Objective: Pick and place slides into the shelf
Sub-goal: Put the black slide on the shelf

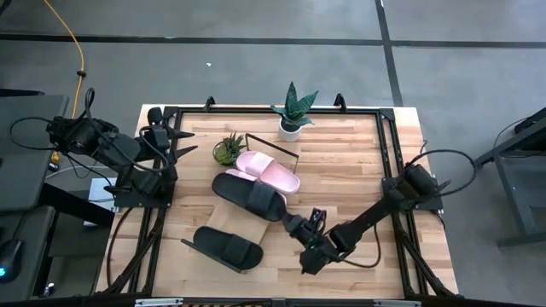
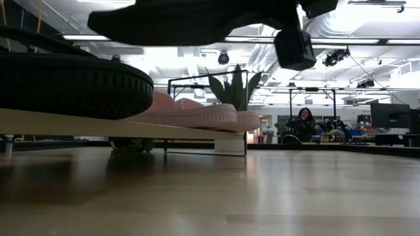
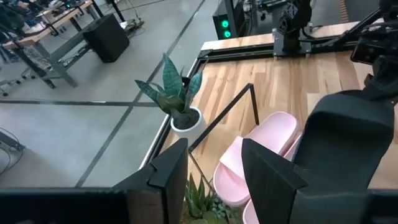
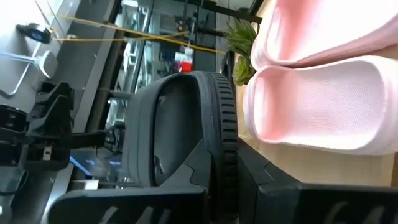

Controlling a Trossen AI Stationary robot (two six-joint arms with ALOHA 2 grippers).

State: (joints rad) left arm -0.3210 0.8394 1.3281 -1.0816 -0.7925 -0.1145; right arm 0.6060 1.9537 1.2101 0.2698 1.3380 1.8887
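Your left gripper (image 1: 183, 143) waits partly open at the table's left edge, holding nothing. In the middle, two pink slides (image 1: 271, 171) lie on the shelf (image 1: 294, 159), and another black slide (image 1: 227, 246) lies near the front. On the right, your right gripper (image 1: 296, 223) is shut on a black slide (image 1: 250, 195) beside the pink ones; I think you now set it flat, then let go.

Overhead looks down, low camera level—both wrists close on pink slides (image 4: 323, 118).
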